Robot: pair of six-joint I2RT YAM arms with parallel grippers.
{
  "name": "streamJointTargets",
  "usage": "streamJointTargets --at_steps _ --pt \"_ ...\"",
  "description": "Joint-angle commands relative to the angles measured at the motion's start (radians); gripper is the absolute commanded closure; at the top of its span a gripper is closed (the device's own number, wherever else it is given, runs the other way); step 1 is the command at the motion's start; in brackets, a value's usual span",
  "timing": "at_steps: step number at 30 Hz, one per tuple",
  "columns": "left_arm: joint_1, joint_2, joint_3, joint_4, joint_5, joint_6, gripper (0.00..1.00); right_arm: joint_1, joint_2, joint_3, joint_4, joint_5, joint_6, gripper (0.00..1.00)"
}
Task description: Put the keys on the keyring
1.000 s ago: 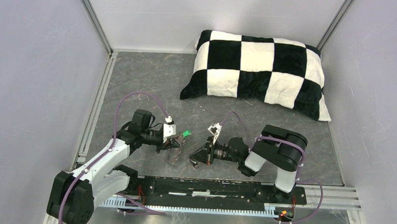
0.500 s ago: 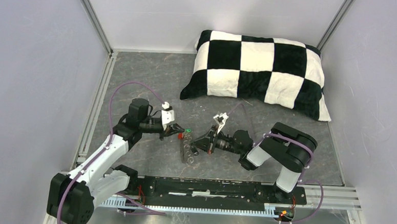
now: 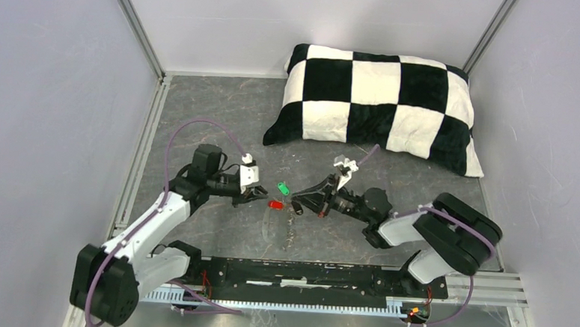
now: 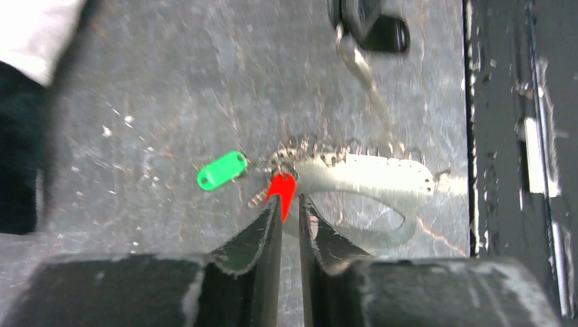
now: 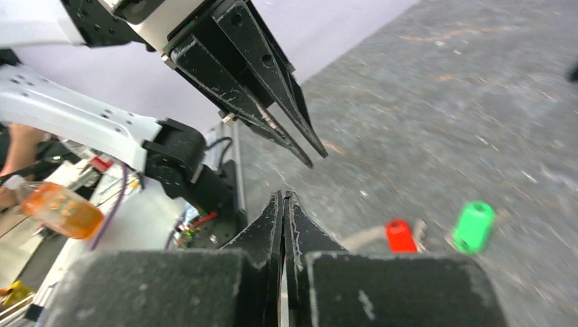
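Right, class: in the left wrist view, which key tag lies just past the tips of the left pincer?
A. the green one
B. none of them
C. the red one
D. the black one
C: the red key tag sits just beyond the tips of the left pincer, while the green key tag lies off to the left and the black key tag is far up at the top edge.

Bright, even light; wrist views blurred, glare on the keyring [image 4: 368, 178].

Your top view looks down on the whole table [image 3: 222, 115] from afar, while both wrist views closely share the red tag [image 4: 281, 187].
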Motion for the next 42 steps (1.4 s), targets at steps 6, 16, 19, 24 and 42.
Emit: streamJointTargets --at_steps 6,16,19,24,42 --pt "-0.149 0.232 0.058 -0.15 -0.006 0.39 0.58 -0.05 -0.373 -0.139 -0.55 0.226 -0.335 1.0" --pt "-0.338 0.432 0.142 -0.086 -0.093 0.551 0.56 -0.053 -0.487 -0.189 -0.766 0.338 -0.332 0.98" --pt "-0.37 0.445 0.148 -0.15 -0.126 0.644 0.53 -0.054 -0.527 -0.173 -0.863 0.395 -0.339 0.72" --pt "-0.391 0.448 0.143 -0.094 -0.161 0.595 0.53 -0.052 -0.588 -0.118 -1.024 0.473 -0.413 0.32" --pt "-0.119 0.139 0.163 -0.315 -0.138 0.407 0.37 0.353 -0.321 -0.014 -0.803 0.332 -0.352 0.39"
